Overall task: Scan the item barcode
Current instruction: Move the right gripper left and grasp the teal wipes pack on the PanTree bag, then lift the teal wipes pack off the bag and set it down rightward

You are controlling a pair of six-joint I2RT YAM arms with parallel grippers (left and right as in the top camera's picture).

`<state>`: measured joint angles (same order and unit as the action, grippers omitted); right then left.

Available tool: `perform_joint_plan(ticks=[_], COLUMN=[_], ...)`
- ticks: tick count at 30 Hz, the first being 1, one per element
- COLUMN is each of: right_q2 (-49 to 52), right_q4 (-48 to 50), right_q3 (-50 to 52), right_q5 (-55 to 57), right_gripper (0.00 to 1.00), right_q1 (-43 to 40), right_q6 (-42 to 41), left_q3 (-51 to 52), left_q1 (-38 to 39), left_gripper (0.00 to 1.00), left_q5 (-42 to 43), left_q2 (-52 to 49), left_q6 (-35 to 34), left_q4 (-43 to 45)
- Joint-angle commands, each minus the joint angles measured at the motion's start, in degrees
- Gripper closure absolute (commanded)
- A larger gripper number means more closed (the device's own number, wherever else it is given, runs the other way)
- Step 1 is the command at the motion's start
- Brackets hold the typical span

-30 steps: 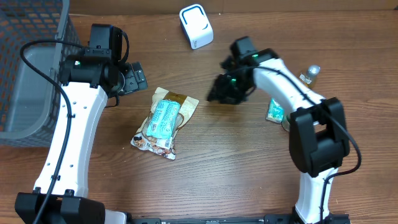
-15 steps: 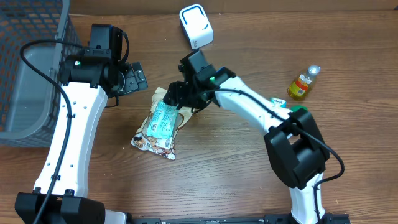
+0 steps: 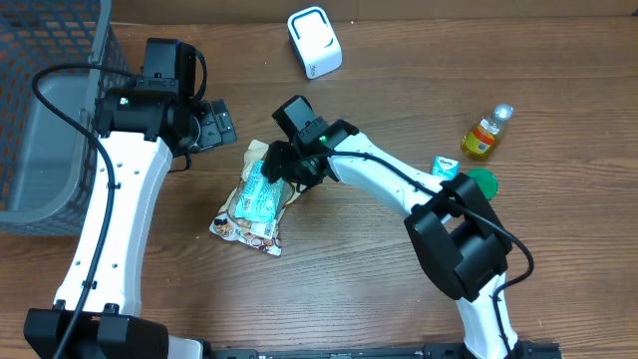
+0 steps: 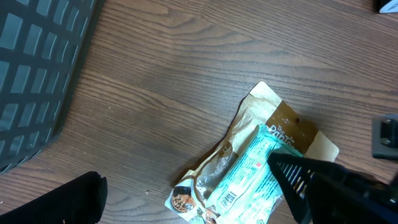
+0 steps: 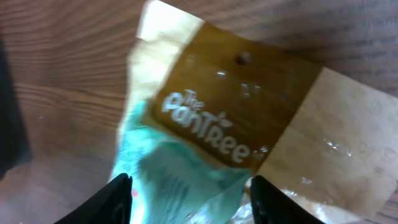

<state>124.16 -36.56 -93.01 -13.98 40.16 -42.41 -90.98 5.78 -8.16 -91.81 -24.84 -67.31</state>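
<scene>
A teal snack packet [image 3: 261, 194] lies on top of a brown pouch [image 3: 244, 227] on the wooden table. My right gripper [image 3: 282, 165] is down at their upper end. In the right wrist view its black fingertips [image 5: 115, 200] stand apart, open, on either side of the teal packet [image 5: 180, 168], over the brown pouch [image 5: 249, 106]. My left gripper [image 3: 221, 125] hangs open above and to the left of the packets. Its wrist view shows the teal packet [image 4: 249, 180] and a barcode [image 4: 230, 198] on it. A white scanner [image 3: 314, 42] stands at the back.
A dark mesh basket [image 3: 50, 110] fills the left side. At the right are a small yellow bottle [image 3: 485, 135], a green lid [image 3: 481, 182] and a small teal packet [image 3: 446, 168].
My right arm swung left from the table's middle to the packets and came down at their upper end. The left arm and the packets have not moved.
</scene>
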Motion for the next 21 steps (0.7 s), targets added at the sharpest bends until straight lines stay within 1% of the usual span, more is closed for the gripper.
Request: perform_joint_plan(ticks=[1,2,3,7,8,9,10,11,15,17,21], right_q2=[0.6,0.6,0.6,0.6,0.6,0.6,0.6,0.6,-0.9,-3.8,-7.3], right_q4=[0.3,0.4,0.5,0.3,0.2,0.1,0.1,0.1,2.1,2.9,2.8], right_q3=[-0.2,-0.2,-0.2,-0.2,-0.2,-0.2,-0.2,-0.2,-1.4,-1.7,-1.7], right_q5=[0.8,0.5,0.1,-0.7,-0.7,-0.7,-0.7,-0.9,-6.8,-11.6,-15.6], right_gripper=[0.64,0.7,0.73,0.73,0.76,0.81,0.92,0.96,0.96,0.96,0.96], right_q1=[0.3,0.3,0.3,0.3,0.3,0.3,0.3,0.3,-1.4,-4.9,-9.9], right_q6=[-1.1,-1.1,-1.1,-1.1,-1.1,-1.1,-1.1,-1.1,-1.0,-1.0,-0.6], left_q3=[-0.9,-0.9,-0.9,-0.9,-0.9,-0.9,-0.9,-0.9,-0.9,-0.9,-0.9], left_q1=[-0.1,-0.1,-0.1,-0.1,-0.1,-0.1,-0.1,-0.1,-0.1,-0.1,-0.1], left_gripper=[0.0,0.0,0.0,0.0,0.01,0.0,0.0,0.0,0.0,0.0,0.01], left_q5=[0.3,0.3,0.3,0.3,0.3,0.3,0.3,0.3,0.3,0.3,0.3], left_q2=[0.1,0.1,0.1,0.1,0.1,0.1,0.1,0.1,0.1,0.1,0.1], left_q6=[1.0,1.0,1.0,1.0,1.0,1.1,1.0,1.0,1.0,1.0,1.0], left_q4=[0.1,0.1,0.1,0.1,0.1,0.1,0.1,0.1,0.1,0.1,0.1])
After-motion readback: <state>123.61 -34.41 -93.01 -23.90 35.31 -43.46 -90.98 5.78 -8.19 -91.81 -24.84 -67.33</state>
